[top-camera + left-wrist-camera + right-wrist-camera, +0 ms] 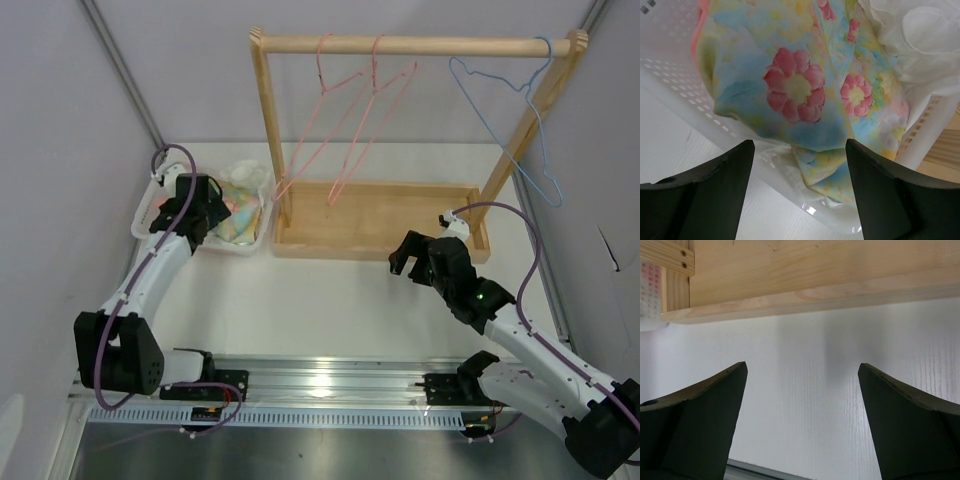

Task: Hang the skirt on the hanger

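Observation:
The skirt [237, 215], pastel patchwork with pink flowers, lies bunched in a white plastic basket [240, 249] at the back left; it fills the left wrist view [795, 95]. My left gripper [212, 212] hovers open just over the basket's near side, with the skirt beyond the open jaws [799, 150]. The light-blue wire hanger [510, 110] hangs by its hook from the right end of the wooden rail [415, 45]. My right gripper [412, 262] is open and empty over the table, just in front of the wooden rack base [805, 280].
Two pink wire hangers [350, 110] hang on the rail's left half. A plain white cloth [920, 40] lies beside the skirt in the basket [675, 65]. The rack's wooden tray base [375, 225] spans the back middle. Grey walls close in on both sides.

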{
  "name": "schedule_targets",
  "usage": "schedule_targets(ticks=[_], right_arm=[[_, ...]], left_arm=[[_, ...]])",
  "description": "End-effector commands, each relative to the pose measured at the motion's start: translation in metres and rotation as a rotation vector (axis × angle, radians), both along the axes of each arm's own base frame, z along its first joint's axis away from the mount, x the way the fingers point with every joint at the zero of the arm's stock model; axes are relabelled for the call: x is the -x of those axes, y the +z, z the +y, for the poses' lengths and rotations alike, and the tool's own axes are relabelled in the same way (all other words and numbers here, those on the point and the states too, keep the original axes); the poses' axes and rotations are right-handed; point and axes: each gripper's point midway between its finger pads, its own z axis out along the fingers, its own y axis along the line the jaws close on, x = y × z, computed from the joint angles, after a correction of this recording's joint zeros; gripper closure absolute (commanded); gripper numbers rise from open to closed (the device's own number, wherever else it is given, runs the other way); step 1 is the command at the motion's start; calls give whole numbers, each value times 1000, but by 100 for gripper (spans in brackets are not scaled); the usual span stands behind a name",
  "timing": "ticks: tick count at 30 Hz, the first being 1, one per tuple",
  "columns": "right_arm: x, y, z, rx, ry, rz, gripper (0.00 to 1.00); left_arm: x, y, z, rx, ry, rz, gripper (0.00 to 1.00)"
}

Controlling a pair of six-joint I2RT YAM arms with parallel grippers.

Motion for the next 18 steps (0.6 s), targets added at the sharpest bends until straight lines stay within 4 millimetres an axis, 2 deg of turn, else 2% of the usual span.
schedule_targets(ticks=[1, 2, 4, 5, 6, 7, 8, 10, 12, 13, 15, 18], right_arm=[[-4, 18, 5, -29, 13, -44, 0], [-4, 18, 5, -31, 13, -45, 1], [-3, 17, 6, -35, 14, -39, 1], [-2, 16, 6, -33, 17, -34, 0], [-2, 17, 6, -37, 15, -38, 0], [-2, 16, 5, -33, 14, -35, 1], [-1, 16, 4, -33, 12, -35, 1], [-1, 18, 4, -32, 14, -38, 1], [-1, 18, 3, -30, 14, -41, 1], [0, 19, 4, -31, 17, -40, 1], [-1, 20, 5, -31, 20, -41, 1], [-2, 21, 6, -27, 26, -41, 1]], left_arm=[[-23, 18, -3, 40, -7, -86, 21], [-29, 23, -7, 51, -25, -104, 25], [-38, 18, -9, 52, -36, -89, 29], [-45, 27, -10, 54, -39, -103, 34], [-45, 14, -10, 52, -38, -53, 39], [-47, 14, -11, 53, -40, -46, 43], [-51, 20, -12, 57, -44, -59, 52], [-54, 23, -14, 60, -56, -71, 62], [-59, 32, -15, 53, -70, -89, 79], [-59, 36, -15, 51, -72, -86, 100], [-61, 50, -15, 39, -92, -106, 100], [-54, 96, -16, 21, -123, -204, 100]])
